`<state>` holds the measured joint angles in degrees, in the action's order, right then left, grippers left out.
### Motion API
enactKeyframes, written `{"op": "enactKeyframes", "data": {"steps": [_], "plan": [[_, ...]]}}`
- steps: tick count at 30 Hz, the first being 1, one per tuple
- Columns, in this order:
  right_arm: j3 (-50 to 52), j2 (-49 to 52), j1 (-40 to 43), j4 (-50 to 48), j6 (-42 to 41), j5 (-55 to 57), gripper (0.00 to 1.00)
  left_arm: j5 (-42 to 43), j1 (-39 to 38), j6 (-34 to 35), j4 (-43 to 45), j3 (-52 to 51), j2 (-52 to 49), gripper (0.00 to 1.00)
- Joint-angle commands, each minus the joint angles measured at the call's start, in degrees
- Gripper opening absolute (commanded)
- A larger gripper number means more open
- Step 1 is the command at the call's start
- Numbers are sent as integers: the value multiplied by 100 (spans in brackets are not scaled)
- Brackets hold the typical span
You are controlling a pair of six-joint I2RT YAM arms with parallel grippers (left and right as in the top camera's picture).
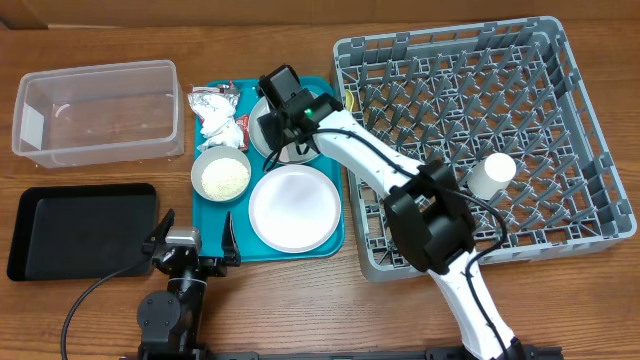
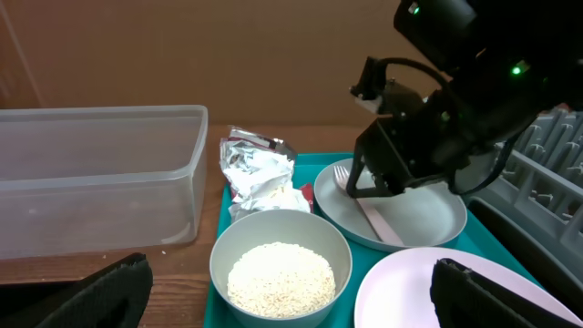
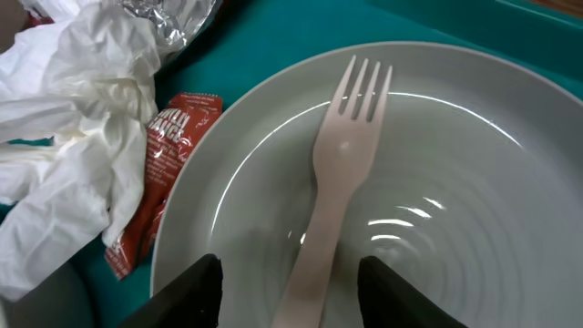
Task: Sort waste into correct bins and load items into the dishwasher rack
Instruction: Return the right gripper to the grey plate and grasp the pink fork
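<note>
My right gripper is open low over the pale grey-green plate, its fingers either side of the white fork's handle. The crumpled napkin and the foil wrapper lie on the teal tray's far left. The grey bowl holds the rice. The white plate lies beside it. The white cup stands in the dishwasher rack. My left gripper is open and empty near the table's front edge. I can make out the yellow spoon at the rack's left edge.
The clear tub stands at the far left, with the black tray in front of it. A red sauce packet lies by the napkin. My right arm stretches across the rack's left side.
</note>
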<state>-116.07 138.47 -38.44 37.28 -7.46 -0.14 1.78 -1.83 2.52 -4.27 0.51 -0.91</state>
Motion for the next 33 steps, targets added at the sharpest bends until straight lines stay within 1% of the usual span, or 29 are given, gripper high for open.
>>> {"op": "enactKeyframes", "data": {"steps": [1,6,9,11,14,16,17,22,27,33], "plan": [[-22,87,57,-299,-2,201,54,61,31,-109,2,-24,20,100],[-11,295,72,-345,-4,199,52,61,31,-109,2,-24,20,100],[-7,413,72,-407,-2,201,45,61,31,-109,2,-24,20,100],[-7,472,72,-444,-4,201,44,61,31,-109,2,-24,20,100],[-7,577,76,-466,-4,203,36,61,31,-109,2,-24,20,100],[-7,612,87,-455,-4,203,23,61,31,-109,2,-24,20,100],[-7,612,90,-437,-2,208,19,61,31,-109,2,-24,20,100],[-157,501,90,-201,4,461,9,61,31,-109,2,-24,20,100],[-396,153,90,190,24,461,7,59,31,-109,2,-24,20,100],[-634,-658,90,798,17,463,5,61,31,-109,2,-24,20,100]]}}
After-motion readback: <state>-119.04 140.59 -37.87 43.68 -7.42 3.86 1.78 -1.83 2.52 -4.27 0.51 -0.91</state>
